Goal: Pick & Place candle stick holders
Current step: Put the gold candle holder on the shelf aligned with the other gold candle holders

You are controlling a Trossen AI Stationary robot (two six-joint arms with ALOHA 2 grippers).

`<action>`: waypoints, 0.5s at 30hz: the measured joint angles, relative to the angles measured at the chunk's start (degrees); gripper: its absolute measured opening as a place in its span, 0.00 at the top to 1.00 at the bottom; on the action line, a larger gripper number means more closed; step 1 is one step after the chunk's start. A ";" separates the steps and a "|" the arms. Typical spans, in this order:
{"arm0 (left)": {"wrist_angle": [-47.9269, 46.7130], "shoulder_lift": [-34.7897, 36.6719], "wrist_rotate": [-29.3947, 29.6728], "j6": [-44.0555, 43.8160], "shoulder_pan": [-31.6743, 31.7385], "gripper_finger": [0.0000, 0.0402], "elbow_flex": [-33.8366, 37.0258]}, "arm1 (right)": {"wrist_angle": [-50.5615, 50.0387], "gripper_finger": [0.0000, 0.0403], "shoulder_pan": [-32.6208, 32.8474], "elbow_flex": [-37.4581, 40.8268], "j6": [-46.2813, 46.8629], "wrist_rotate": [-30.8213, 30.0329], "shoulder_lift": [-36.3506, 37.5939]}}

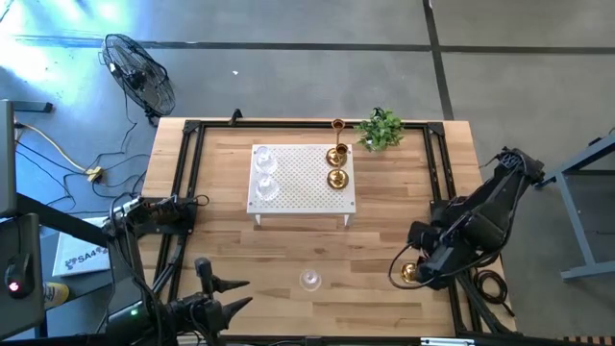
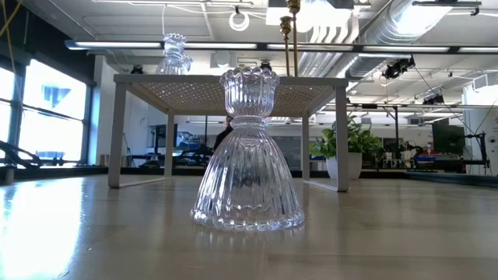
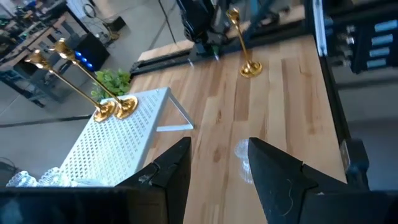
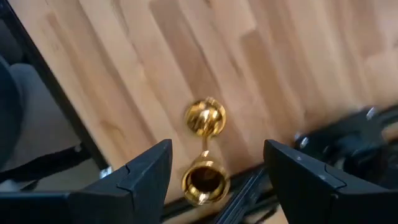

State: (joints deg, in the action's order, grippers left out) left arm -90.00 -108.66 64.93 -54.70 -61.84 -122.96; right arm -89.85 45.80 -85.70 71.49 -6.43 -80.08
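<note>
glass holder (image 2: 247, 152) ribbing in low view only

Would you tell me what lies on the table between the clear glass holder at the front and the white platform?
Nothing: in the high view, only bare wood separates the glass holder from the platform.

Grey concrete floor (image 1: 500, 58), black fan (image 1: 139, 72), big windows (image 2: 47, 105).

A wooden table (image 1: 288, 250) carries a white perforated platform (image 1: 301, 179), a small green plant (image 1: 381, 130), one clear glass candle stick holder (image 1: 309, 280) and one brass candle stick holder (image 1: 411, 273) near the right edge.
</note>
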 joint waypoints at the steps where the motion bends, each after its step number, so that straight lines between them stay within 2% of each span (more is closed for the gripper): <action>1: -0.01 0.00 0.61 -0.89 0.00 0.62 0.00 | 0.48 0.39 -0.02 0.62 1.33 1.20 0.27; 8: -0.01 0.00 2.58 -4.97 0.75 0.62 0.00 | -0.13 0.39 0.00 2.61 7.51 8.32 0.25; 15: 0.00 0.00 0.65 -4.95 2.35 0.62 0.00 | 0.38 0.39 -0.02 4.45 9.92 9.87 0.21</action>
State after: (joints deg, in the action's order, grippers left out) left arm -90.00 -108.66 65.57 -59.65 -59.50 -122.96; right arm -89.46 45.78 -81.26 81.41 3.44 -79.88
